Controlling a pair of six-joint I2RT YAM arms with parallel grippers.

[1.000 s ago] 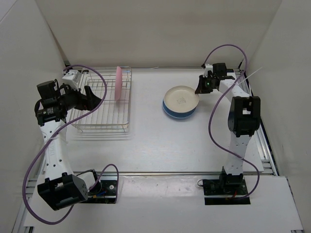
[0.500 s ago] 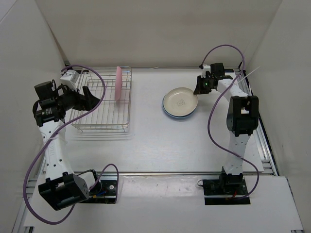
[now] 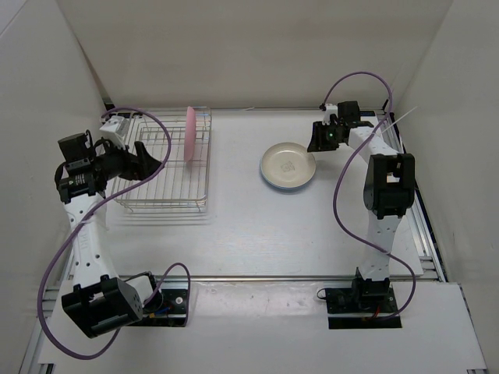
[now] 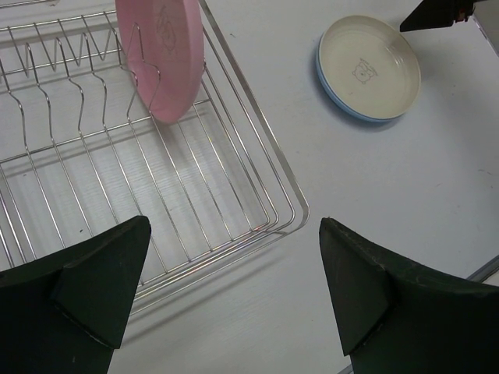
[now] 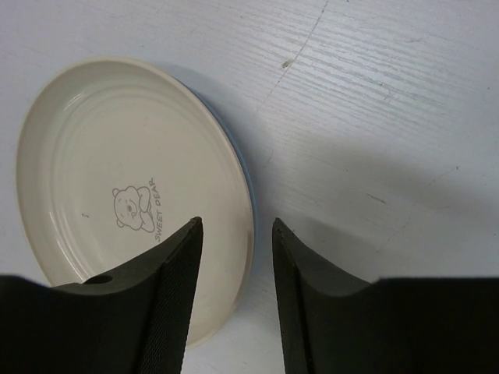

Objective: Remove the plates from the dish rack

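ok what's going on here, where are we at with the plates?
Two arms are unloading a dish rack. The cream plate lies stacked on the light blue plate out on the table. The right end effector hovers at that stack's rim, jaws apart, gripping nothing. The pink plate stands on edge in the rack, the only one not yet unloaded. The left end effector is wide open over the rack, holding nothing.
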